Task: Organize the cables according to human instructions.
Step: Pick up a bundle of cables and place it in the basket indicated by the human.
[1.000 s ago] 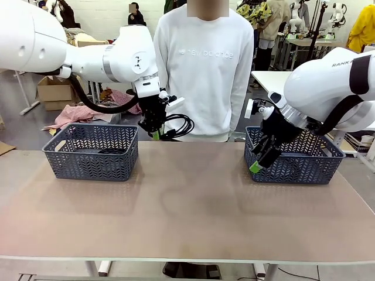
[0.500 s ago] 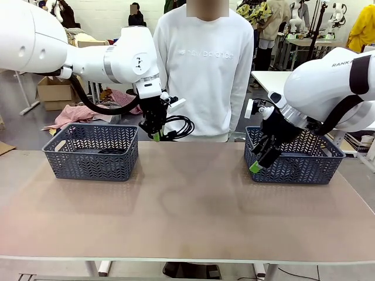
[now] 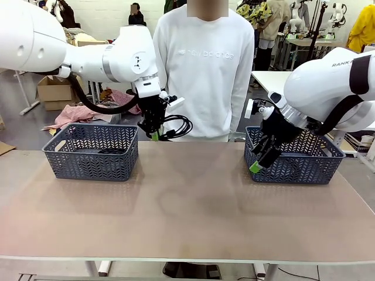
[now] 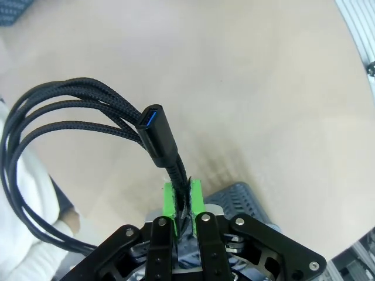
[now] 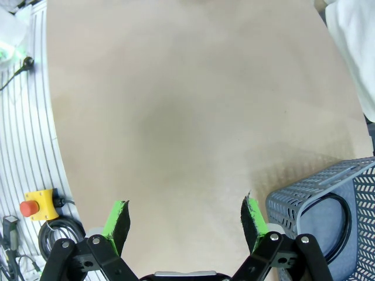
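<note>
My left gripper hangs above the far table edge, just right of the left basket, shut on a coiled black cable. In the left wrist view the green pads pinch the braided cord just below its chunky plug, and the loops fan out to the left. Another cable lies inside the left basket. My right gripper is open by the near left corner of the right basket, with nothing between its fingers. A black cable lies in that basket.
A person in a white sweatshirt stands at the far side, right behind the held cable. The wide tabletop stretches between the two baskets. Off the table, the right wrist view shows a yellow box with a red button.
My left gripper and its cable have shifted only slightly, a touch to the left. The right arm has not moved.
</note>
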`<state>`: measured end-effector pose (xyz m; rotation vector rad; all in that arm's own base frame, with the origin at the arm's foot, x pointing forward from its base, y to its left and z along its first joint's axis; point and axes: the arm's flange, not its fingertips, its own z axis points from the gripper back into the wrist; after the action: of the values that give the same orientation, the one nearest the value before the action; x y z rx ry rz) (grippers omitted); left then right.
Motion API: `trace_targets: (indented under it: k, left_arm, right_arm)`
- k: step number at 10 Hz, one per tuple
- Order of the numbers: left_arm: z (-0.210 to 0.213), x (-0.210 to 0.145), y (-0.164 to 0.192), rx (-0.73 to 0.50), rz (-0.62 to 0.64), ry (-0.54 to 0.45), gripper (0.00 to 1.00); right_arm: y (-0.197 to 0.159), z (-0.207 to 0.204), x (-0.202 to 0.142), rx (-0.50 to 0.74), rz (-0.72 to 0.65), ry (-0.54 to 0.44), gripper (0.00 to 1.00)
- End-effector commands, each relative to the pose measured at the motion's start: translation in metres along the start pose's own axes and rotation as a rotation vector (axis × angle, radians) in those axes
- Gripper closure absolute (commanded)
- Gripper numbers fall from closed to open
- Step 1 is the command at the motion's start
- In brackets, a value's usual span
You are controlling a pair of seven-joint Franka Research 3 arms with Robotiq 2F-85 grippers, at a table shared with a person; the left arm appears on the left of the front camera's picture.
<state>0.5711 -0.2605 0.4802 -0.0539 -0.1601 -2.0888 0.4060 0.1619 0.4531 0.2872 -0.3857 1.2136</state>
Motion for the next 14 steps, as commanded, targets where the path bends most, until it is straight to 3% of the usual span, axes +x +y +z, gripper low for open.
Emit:
trace_targets:
  k: [1, 4, 8, 14]
  left_arm:
    - [0.021, -0.011, -0.03, -0.018, 0.082, 0.034, 0.88]
    - [0.031, -0.041, -0.071, -0.051, 0.202, 0.018, 0.88]
    - [0.036, -0.096, -0.12, 0.017, 0.305, 0.053, 0.88]
    - [0.018, -0.168, -0.112, 0.03, 0.333, 0.098, 0.88]
  right_arm:
    - [0.001, 0.001, -0.001, -0.003, -0.003, -0.003, 0.0]
    - [0.001, 0.001, -0.001, -0.003, -0.003, -0.003, 0.0]
    - [0.001, 0.001, -0.001, -0.003, -0.003, -0.003, 0.0]
    - [0.001, 0.001, -0.001, -0.003, -0.003, -0.003, 0.0]
